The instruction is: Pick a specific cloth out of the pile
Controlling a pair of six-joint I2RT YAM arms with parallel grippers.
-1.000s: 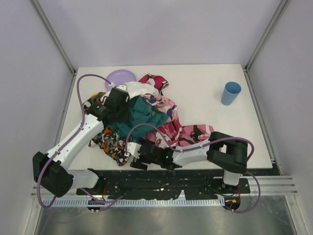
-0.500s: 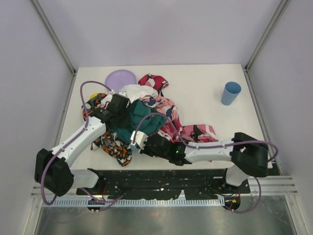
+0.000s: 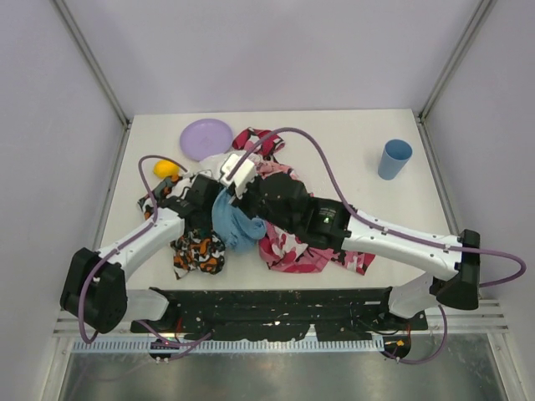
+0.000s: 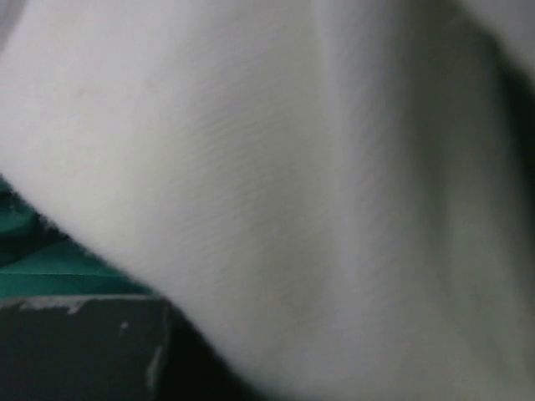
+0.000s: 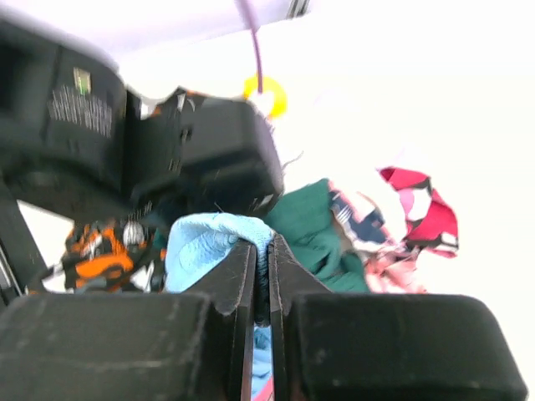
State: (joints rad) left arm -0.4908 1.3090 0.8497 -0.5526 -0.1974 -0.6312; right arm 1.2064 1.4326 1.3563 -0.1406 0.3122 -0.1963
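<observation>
- The right gripper (image 5: 261, 251) has its 2 fingers clamped together on a fold of the light sky-blue cloth (image 5: 209, 242), with only a thin slit between them.
- From above, the cloth (image 3: 234, 221) hangs bunched just under that gripper, in the left middle of the pile (image 3: 276, 242).
- The left gripper (image 3: 199, 197) sits just left of the cloth, sunk among the garments.
- Its wrist view is filled with white fabric (image 4: 251, 184), with a strip of dark teal cloth (image 4: 42, 271) at the lower left. I cannot tell whether its fingers are apart or together.
- Around both grippers the pile spreads out:
  - a pink, black and white garment (image 3: 322, 257) on the right and near side;
  - an orange, black and grey garment (image 3: 196, 251) on the near left;
  - a red-and-pink piece (image 3: 259, 138) on the far side.
- A purple plate (image 3: 207, 138) lies on the table (image 3: 359, 134) at the far left edge of the pile, and a small yellow object (image 3: 165, 168) lies near it to the left.
- A blue cup (image 3: 394, 159) stands upright on the far right, well apart from the pile.
</observation>
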